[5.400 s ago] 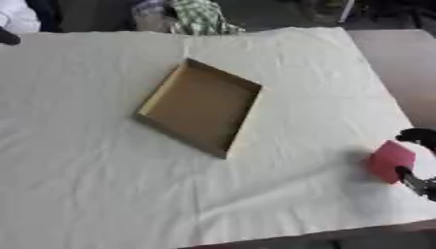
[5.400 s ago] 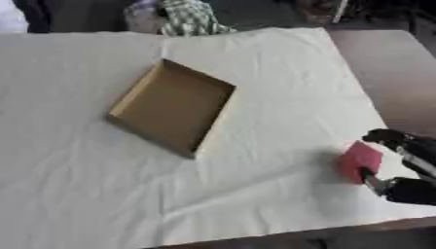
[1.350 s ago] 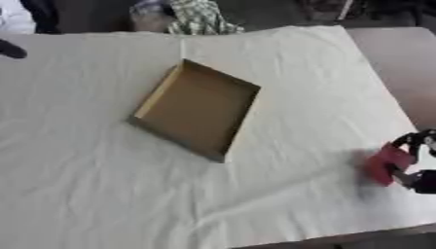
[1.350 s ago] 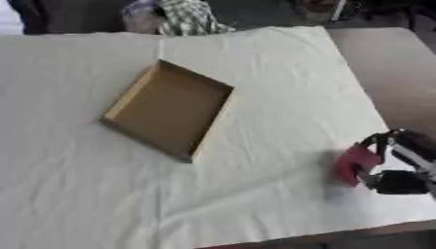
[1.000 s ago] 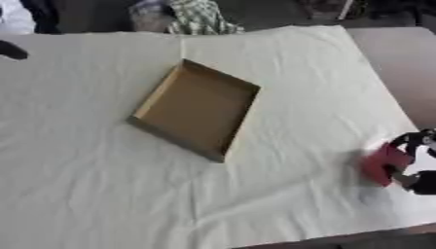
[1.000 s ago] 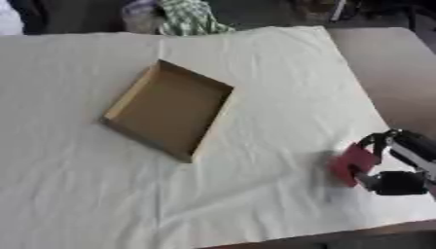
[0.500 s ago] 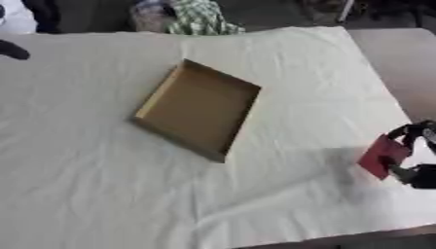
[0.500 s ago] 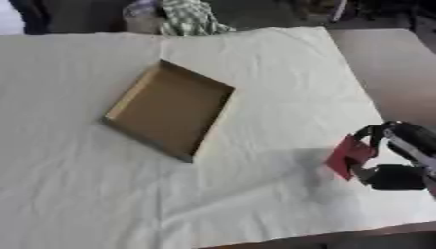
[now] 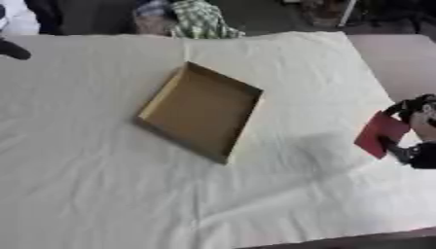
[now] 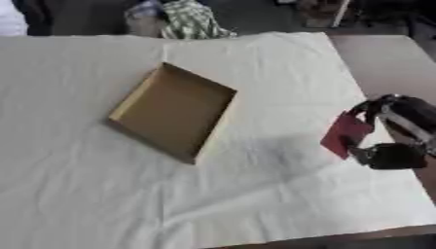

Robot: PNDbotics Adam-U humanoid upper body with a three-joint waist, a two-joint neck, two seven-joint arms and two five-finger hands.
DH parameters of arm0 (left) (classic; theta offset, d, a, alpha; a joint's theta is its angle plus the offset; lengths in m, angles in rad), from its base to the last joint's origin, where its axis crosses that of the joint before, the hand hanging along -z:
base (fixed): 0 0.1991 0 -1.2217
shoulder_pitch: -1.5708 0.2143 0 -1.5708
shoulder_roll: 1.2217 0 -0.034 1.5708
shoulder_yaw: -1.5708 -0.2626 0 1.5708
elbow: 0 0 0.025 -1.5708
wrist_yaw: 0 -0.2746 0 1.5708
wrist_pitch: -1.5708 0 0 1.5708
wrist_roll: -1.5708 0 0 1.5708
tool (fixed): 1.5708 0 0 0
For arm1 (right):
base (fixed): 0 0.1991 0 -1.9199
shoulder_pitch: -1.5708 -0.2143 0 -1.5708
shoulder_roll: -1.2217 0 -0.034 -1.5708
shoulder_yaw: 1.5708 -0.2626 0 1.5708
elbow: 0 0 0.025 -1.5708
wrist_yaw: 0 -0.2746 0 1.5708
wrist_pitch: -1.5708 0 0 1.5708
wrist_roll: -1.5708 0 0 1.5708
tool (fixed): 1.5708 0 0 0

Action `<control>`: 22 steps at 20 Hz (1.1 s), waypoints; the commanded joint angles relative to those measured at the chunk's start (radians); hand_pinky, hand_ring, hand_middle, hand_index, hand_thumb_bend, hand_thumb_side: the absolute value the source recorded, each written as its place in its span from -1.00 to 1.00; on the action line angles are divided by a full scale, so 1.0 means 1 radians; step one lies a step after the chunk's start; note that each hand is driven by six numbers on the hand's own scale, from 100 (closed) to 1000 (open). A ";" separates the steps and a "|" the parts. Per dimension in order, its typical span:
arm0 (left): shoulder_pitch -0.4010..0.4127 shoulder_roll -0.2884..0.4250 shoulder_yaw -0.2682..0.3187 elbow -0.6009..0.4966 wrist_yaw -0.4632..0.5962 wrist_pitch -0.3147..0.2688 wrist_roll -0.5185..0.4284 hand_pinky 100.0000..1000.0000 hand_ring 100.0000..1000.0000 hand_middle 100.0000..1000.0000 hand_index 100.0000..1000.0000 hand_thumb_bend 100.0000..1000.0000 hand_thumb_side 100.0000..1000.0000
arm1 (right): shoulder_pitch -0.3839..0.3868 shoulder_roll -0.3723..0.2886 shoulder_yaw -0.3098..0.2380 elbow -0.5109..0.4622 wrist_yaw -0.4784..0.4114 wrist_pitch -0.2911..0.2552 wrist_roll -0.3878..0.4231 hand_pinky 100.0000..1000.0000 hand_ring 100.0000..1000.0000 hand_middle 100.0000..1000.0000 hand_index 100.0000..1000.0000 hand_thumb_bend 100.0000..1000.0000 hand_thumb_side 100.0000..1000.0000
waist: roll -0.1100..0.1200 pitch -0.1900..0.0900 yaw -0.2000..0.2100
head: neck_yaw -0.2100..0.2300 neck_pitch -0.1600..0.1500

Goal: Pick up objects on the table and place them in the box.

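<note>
A red block (image 10: 344,134) hangs above the white cloth at the right, and its shadow falls on the cloth to its left. My right hand (image 10: 391,131) is shut on it, fingers over its top and thumb below. The shallow brown cardboard box (image 9: 201,110) lies open and askew in the middle of the table, well to the left of the hand. It holds nothing that I can see. A dark tip (image 9: 14,49) at the far left edge may be my left hand; too little shows to tell its state.
A white cloth (image 9: 102,185) covers the table; bare brown tabletop (image 10: 379,58) shows at the right. A green-checked bundle of fabric (image 9: 197,19) lies beyond the far edge. The table's front edge runs along the bottom.
My right hand has lifted the red object off the cloth and carried it up and slightly left. The box has not moved.
</note>
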 commanded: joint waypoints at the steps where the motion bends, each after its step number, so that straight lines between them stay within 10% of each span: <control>1: -0.012 0.005 -0.005 -0.015 0.002 0.000 -0.003 0.07 0.54 0.47 0.47 -1.00 0.19 | -0.054 -0.074 0.003 -0.015 -0.036 -0.015 0.022 0.79 0.49 -0.31 0.27 -1.00 -0.14 | -0.004 -0.019 0.005 | 0.005 -0.006; 12: -0.017 -0.004 -0.015 -0.015 0.014 0.006 -0.013 0.07 0.55 0.47 0.47 -1.00 0.19 | -0.383 -0.114 0.091 0.027 -0.151 -0.007 0.149 0.79 0.47 -0.33 0.25 -1.00 -0.08 | -0.016 -0.027 0.044 | -0.003 -0.010; 22: -0.027 -0.019 -0.033 -0.015 0.031 0.014 -0.036 0.07 0.55 0.47 0.47 -1.00 0.19 | -0.733 0.031 0.217 0.189 -0.126 -0.055 0.289 0.78 0.46 -0.34 0.24 -1.00 -0.04 | -0.021 -0.024 0.085 | -0.036 -0.010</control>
